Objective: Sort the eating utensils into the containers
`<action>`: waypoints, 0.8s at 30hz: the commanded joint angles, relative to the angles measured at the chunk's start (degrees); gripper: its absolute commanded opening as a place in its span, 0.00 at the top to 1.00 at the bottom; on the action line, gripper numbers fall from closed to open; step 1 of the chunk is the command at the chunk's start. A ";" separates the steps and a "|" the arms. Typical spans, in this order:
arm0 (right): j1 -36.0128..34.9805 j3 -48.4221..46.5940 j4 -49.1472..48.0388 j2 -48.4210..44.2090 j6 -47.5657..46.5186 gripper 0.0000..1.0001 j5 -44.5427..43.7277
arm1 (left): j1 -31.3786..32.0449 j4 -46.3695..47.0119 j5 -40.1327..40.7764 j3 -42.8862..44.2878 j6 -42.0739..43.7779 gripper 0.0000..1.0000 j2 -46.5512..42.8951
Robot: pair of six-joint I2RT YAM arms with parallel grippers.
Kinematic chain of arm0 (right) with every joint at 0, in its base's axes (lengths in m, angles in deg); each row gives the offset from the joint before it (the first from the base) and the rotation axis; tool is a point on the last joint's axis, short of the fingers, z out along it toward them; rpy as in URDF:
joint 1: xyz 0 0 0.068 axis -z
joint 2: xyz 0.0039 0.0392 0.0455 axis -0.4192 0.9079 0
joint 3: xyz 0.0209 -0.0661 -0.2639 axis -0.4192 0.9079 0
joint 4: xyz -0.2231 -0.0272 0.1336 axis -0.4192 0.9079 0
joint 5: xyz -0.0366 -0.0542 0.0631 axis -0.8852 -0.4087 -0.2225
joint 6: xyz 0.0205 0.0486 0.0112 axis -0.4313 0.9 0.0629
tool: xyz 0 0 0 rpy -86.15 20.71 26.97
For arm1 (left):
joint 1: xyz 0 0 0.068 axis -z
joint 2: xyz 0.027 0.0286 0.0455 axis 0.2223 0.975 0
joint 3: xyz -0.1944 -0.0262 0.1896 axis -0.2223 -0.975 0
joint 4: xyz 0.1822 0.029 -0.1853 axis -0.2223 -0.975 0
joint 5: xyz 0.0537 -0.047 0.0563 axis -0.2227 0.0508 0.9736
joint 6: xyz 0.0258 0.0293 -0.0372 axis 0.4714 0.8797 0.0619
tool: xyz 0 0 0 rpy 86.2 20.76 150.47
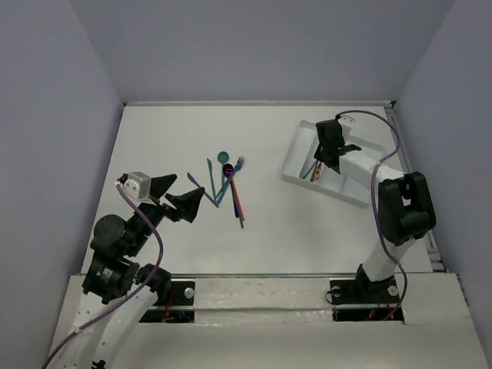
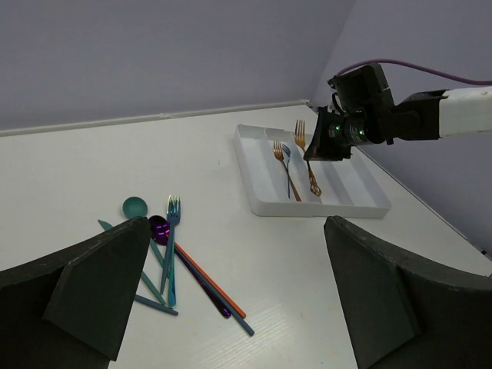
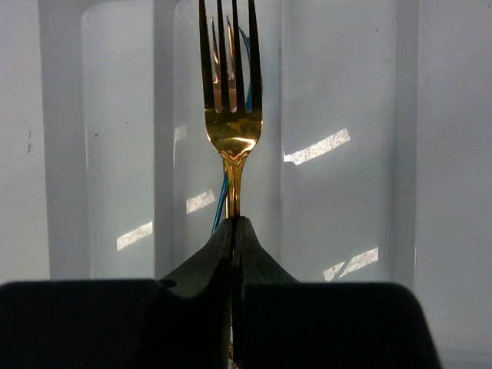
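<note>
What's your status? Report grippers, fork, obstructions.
Right gripper shut on gold fork, over tray. Left gripper open, empty, near loose utensils. Second gold fork and blue utensil in tray; nothing blocking.

A flat white bench [image 1: 307, 238] sits inside a three-sided enclosure. The left wall [image 1: 54, 115], far wall [image 1: 254, 46] and right wall [image 1: 453, 100] are plain and pale lavender-grey, and they meet the bench at its edges. A white mounting plate [image 1: 261, 296] with dark slots lies along the near edge. The light is soft and even, casting only faint shadows.
</note>
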 commanded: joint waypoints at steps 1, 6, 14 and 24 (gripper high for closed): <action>1.15 -3.77 -3.56 2.42 -0.91 0.98 -1.10 | 0.32 2.42 -0.55 1.80 0.14 0.01 -0.27; 1.15 -5.62 -3.55 4.80 -0.73 0.81 -0.40 | 0.32 2.24 -0.37 1.80 0.14 0.01 -0.44; -2.61 -4.23 -6.53 1.65 -2.66 0.28 4.79 | 0.32 2.51 -0.29 1.80 0.06 0.01 -0.27; -23.88 -10.02 -4.88 6.20 -2.93 0.37 2.15 | 0.32 2.33 -0.11 1.80 -0.03 0.01 -0.18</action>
